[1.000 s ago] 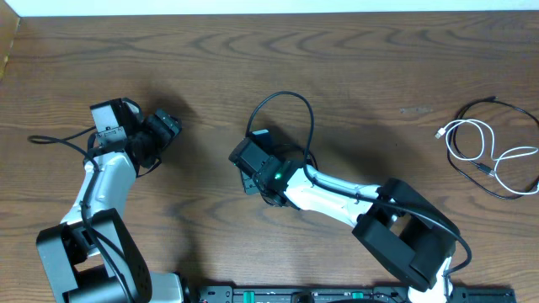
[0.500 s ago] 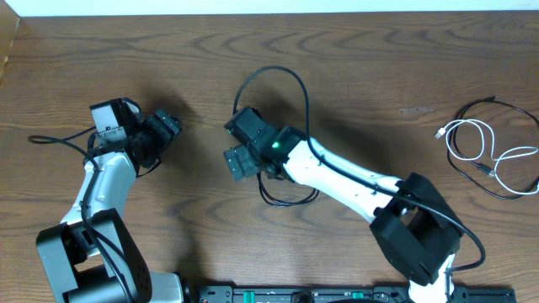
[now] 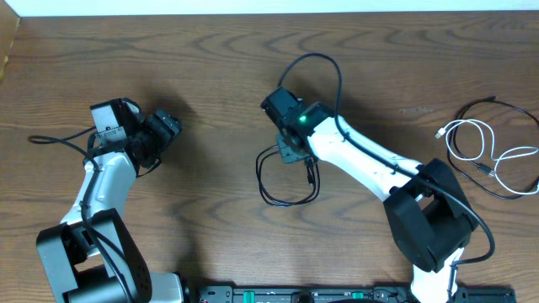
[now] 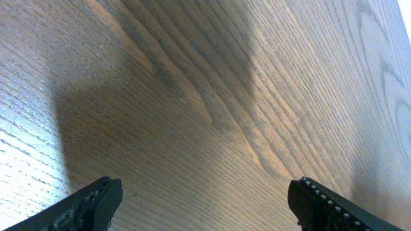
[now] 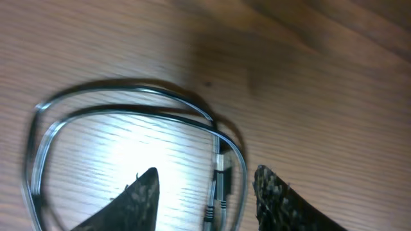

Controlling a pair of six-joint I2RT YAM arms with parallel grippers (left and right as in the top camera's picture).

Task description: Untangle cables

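Cable loop under the right gripper, not gripped.
This black cord lies mid-table, its plugs between half-open jaws that hold nothing. The left gripper gapes wide and empty. Likely a pick-up step: close squarely on one strand, or fetch the tangled cables far right.

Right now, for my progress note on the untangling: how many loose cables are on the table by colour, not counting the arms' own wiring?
Black: 2, the coiled black cable in the middle and the second black cable at the right edge.
White: 1, the white cable bunched with that second one.
Total: 3.
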